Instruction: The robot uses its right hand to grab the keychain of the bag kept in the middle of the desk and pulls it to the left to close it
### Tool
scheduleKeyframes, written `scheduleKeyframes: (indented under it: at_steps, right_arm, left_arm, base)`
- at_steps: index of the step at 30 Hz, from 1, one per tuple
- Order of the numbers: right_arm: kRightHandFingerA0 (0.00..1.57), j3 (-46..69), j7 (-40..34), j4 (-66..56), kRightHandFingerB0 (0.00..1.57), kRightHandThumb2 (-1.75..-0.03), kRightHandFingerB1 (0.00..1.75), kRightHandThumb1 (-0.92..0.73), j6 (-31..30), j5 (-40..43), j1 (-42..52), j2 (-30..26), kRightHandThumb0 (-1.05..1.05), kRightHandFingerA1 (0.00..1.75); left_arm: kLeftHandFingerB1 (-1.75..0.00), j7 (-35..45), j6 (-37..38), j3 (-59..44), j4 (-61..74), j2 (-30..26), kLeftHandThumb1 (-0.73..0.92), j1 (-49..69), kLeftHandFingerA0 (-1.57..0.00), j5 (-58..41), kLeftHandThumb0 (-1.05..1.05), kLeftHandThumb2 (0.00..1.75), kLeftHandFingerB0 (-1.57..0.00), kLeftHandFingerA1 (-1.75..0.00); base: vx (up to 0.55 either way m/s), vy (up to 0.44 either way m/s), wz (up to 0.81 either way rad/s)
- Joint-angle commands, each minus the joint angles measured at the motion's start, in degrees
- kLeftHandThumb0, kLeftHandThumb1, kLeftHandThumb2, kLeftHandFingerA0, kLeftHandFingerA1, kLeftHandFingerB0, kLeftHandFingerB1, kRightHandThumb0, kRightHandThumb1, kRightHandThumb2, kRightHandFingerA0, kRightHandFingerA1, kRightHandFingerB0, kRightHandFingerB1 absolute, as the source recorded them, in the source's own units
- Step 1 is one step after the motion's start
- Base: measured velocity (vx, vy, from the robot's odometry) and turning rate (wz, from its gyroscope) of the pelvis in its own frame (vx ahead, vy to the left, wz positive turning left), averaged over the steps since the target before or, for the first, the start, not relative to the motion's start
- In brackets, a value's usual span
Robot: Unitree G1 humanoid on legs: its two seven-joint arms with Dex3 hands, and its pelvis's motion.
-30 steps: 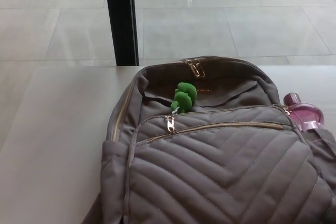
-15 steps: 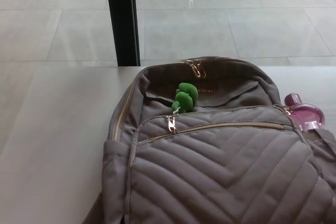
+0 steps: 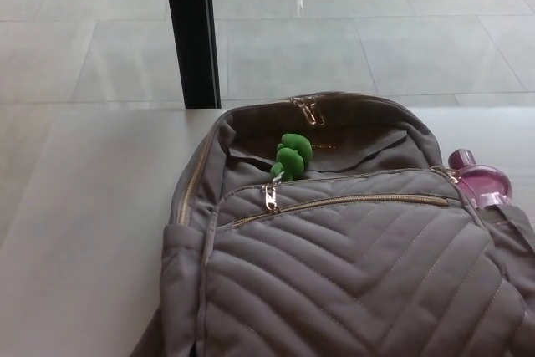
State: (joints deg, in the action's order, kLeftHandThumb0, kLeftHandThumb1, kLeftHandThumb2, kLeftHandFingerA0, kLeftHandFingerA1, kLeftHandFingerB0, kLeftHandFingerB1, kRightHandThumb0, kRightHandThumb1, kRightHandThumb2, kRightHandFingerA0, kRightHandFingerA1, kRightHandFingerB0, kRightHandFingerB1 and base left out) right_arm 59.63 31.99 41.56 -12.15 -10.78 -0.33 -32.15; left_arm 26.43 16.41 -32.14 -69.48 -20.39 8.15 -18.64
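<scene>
Neither hand shows; one grey bag lies on the desk, one green keychain at its open top, one pink bottle against its side

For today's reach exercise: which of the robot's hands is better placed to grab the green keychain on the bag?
Right, tentatively. Neither hand is in view, so position cannot decide it. The green keychain lies near picture centre on the bag, and a right hand could draw it leftward.
</scene>
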Motion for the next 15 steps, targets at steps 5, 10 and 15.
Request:
scheduleKeyframes:
  at_steps: [5, 10, 15]
  right_arm:
    - [0.27, 15.41, -22.43, 16.01, 0.00, -0.60, 0.50, -0.78, 8.24, 16.94, 10.36, 8.21, -0.75, 0.97]
    - [0.40, 10.72, -18.73, 15.06, 0.02, -0.96, 0.57, -0.57, 11.34, 14.16, 11.36, 8.76, -0.78, 0.85]
    - [0.35, 4.90, -16.44, 13.92, 0.07, -0.93, 0.61, -0.55, 12.57, 13.31, 13.27, 9.10, -0.76, 0.78]
  left_arm:
    - [-0.48, -7.97, -8.11, 3.44, -4.03, -5.49, 0.92, 2.51, -0.57, 3.58, -0.89, 0.83, -0.44, -0.59]
    - [-0.47, -7.82, -9.12, 2.42, -4.41, -5.48, 0.92, 1.48, -0.58, 1.79, -0.86, 0.82, -0.45, -0.58]
    - [-0.44, -8.99, -7.35, 8.19, -4.03, -5.91, 0.92, 1.93, -0.56, 7.06, -0.85, 0.82, -0.43, -0.57]
  base:
    - [0.00, 0.000, 0.00]
    - [0.00, 0.000, 0.00]
    - [0.00, 0.000, 0.00]
